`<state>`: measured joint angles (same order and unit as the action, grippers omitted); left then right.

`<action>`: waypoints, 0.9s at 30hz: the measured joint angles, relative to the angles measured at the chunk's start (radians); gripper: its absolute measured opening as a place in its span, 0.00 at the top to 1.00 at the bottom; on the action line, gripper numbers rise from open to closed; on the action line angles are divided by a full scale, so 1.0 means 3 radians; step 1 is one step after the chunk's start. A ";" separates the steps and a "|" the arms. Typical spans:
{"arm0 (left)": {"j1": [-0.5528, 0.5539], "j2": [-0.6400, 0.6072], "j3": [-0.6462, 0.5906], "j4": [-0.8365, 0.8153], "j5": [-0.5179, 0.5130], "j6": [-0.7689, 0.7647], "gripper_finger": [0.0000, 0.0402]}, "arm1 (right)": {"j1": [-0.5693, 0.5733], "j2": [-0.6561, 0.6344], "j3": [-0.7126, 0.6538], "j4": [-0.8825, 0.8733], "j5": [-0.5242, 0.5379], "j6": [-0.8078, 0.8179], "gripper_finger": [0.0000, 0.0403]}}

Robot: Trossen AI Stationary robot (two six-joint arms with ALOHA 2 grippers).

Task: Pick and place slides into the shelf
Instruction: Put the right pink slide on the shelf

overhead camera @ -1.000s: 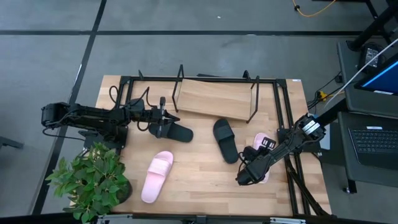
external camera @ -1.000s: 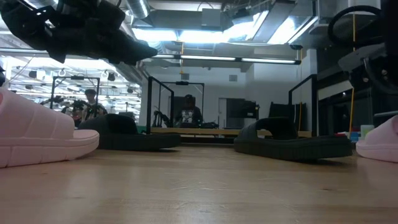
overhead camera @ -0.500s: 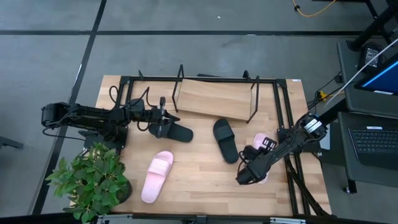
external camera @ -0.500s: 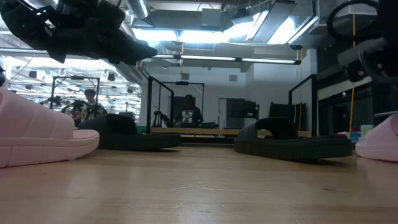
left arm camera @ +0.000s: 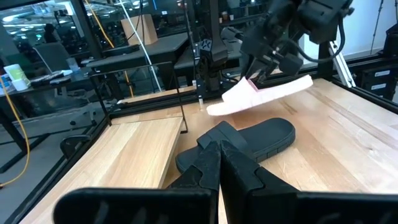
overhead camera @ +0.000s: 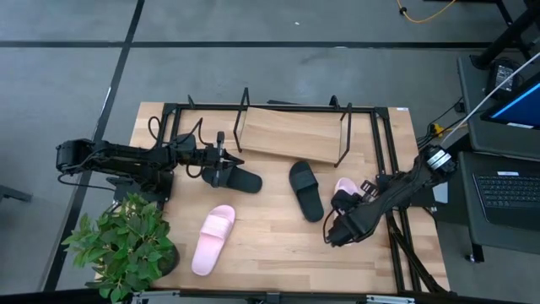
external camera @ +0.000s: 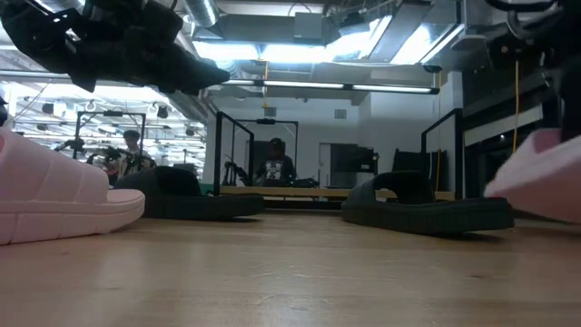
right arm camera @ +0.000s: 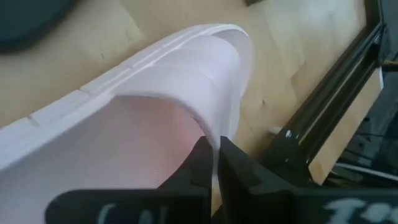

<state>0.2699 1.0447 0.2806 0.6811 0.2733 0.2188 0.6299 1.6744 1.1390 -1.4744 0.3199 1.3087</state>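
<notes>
the left gripper [overhead camera: 221, 169] is raised over a black slide [overhead camera: 235, 179] on the left half of the table [overhead camera: 270, 245], jaws together on nothing in the left wrist view. in front of it a pink slide [overhead camera: 213, 239] lies flat near the plant [overhead camera: 126, 245], long axis running toward the shelf [overhead camera: 291, 135]. a second black slide [overhead camera: 306, 191] lies mid-table, just before the shelf's front edge, toe angled toward the right arm.

the move in hand belongs to the right gripper [overhead camera: 348, 221]: its jaws are clamped on the strap of the other pink slide [left arm camera: 258, 95], which hangs tilted and clear of the table, as the low view and left wrist view show. the shelf lies behind and to the left of it, tilted board bare. the mid-table black slide lies between this carried slide and the shelf's middle, and the shelf's right wire upright [overhead camera: 344, 135] stands close to a direct path, so i judge the carry needs height.
</notes>
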 joint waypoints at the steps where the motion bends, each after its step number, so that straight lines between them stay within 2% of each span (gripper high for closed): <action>1: 0.0001 0.0000 0.0000 0.0000 -0.0001 0.0001 1.00 | -0.0006 -0.0021 0.0003 -0.0013 0.0009 -0.0001 0.97; 5: 0.0000 0.0001 0.0000 0.0000 -0.0004 0.0002 1.00 | -0.0034 -0.0052 0.0055 -0.0193 0.0048 0.0045 0.97; 16: 0.0000 0.0000 0.0000 0.0000 -0.0006 0.0001 1.00 | -0.0080 -0.0052 0.0478 -0.0320 0.0693 -0.0035 0.97; 23: 0.0001 0.0000 0.0000 0.0000 -0.0009 -0.0001 1.00 | -0.0263 -0.0052 0.0761 -0.0322 0.1303 -0.0472 0.97; 27: 0.0000 0.0000 0.0000 0.0000 -0.0010 -0.0007 1.00 | -0.0469 -0.0052 0.0881 -0.0326 0.1451 -0.0780 0.97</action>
<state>0.2700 1.0447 0.2806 0.6811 0.2703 0.2168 0.4893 1.6588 1.4033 -1.5722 0.7553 1.0747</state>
